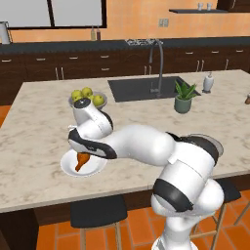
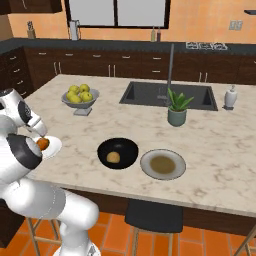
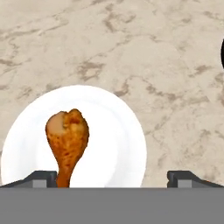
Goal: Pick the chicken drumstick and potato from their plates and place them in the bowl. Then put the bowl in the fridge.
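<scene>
Jaws spread wide and empty above chicken drumstick [image 3: 66, 144] on white plate [image 3: 113, 144]; no writing readable.

Counted on the counter — two plates [image 2: 163, 164], one black bowl [image 2: 117, 153], one drumstick [image 3: 67, 141], one potato [image 2: 113, 157], one fruit bowl [image 2: 80, 100].

Beige marbled stone counter [image 2: 220, 150] carries a glossy white plate [image 3: 118, 144], black bowl [image 2: 125, 147], grey-beige plate [image 2: 163, 164], grey footed fruit bowl [image 2: 80, 101], and potted plant [image 2: 177, 111].
</scene>
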### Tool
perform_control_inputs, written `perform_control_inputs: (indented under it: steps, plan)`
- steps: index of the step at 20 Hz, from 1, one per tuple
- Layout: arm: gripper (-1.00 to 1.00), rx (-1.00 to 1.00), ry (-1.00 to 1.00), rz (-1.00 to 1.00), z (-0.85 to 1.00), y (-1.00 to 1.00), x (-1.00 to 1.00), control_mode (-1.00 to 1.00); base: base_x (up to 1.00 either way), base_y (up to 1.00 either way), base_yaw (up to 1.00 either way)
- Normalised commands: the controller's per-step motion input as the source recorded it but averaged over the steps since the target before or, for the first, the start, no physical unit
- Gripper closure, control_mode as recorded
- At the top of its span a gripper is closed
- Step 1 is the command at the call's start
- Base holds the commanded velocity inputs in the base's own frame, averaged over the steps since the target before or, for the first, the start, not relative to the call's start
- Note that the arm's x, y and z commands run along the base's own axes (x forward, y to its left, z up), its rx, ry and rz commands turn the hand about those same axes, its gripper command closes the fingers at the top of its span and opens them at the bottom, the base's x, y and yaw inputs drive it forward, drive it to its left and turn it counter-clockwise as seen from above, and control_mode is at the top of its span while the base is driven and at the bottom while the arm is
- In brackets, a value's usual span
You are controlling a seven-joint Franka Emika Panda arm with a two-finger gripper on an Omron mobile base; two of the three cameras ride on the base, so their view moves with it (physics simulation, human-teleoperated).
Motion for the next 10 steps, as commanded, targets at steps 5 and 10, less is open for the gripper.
perform_control_inputs:
  steps: [5,10]
  plan:
    - [-1.00,0.02,0.00,0.03,-0.27,0.12,-0.05,-1.00,0.00,0.00,0.00]
    - [-1.00,0.06,0.00,0.00,-0.32,0.11,0.00,-1.00,0.00,0.00,0.00]
